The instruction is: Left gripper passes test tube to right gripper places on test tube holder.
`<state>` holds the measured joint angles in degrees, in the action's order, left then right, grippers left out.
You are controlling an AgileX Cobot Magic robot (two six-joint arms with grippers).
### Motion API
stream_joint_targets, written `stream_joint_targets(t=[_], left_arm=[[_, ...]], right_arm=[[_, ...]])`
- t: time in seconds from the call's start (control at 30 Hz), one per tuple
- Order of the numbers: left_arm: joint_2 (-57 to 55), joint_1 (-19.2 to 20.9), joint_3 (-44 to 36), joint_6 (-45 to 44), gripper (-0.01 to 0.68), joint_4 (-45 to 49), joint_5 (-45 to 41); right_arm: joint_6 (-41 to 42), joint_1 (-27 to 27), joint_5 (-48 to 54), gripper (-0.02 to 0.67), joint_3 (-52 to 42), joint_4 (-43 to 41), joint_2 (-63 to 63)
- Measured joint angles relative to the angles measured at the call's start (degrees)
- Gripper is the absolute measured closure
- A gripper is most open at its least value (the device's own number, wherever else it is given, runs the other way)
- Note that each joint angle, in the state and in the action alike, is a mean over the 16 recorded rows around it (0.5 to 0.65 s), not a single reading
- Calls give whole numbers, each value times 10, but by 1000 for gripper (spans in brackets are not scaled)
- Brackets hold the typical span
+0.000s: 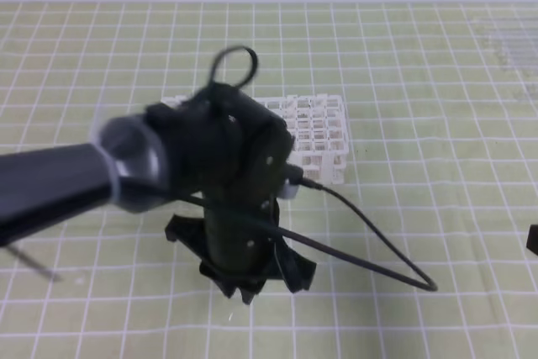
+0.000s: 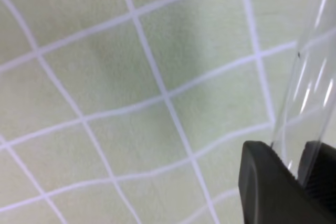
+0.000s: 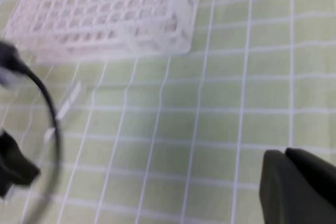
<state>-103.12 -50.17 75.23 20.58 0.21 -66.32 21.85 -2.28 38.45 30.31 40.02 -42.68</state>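
In the left wrist view the clear test tube (image 2: 310,72) runs up and to the right from between two black fingers (image 2: 262,182). My left gripper (image 2: 289,151) is shut on the tube's lower part, close above the mat. From above, the left gripper (image 1: 248,285) points down at the mat in front of the test tube holder (image 1: 318,134), a white lattice rack; the tube is too faint to make out there. My right gripper (image 3: 286,157) is shut with nothing in it, low over the mat to the right of the test tube holder (image 3: 105,14). Only a black tip of the right gripper (image 1: 532,240) shows at the right edge.
A green mat with a white grid (image 1: 437,81) covers the table. A black cable (image 1: 370,233) loops from the left wrist over the mat. A pale slim tube shape (image 3: 65,107) lies below the rack; I cannot tell whether it is the held tube. A thin piece of the left arm's cabling shows far left.
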Motion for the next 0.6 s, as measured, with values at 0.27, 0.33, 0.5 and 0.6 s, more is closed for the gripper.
stream_joint_targets(t=[0.27,0.33,0.5,0.6], left_arm=[[144,0,-21,-25,627,26,42],[190,0,-40,-29,632,34,66],[314,0,-118,-29,632,52,146],[384,0,-182,-24,617,58,207]], right_arm=[[9,0,66,666,48,32,0],[12,0,81,666,65,43,0],[22,0,108,666,113,74,-1],[28,-5,114,666,140,92,-7]])
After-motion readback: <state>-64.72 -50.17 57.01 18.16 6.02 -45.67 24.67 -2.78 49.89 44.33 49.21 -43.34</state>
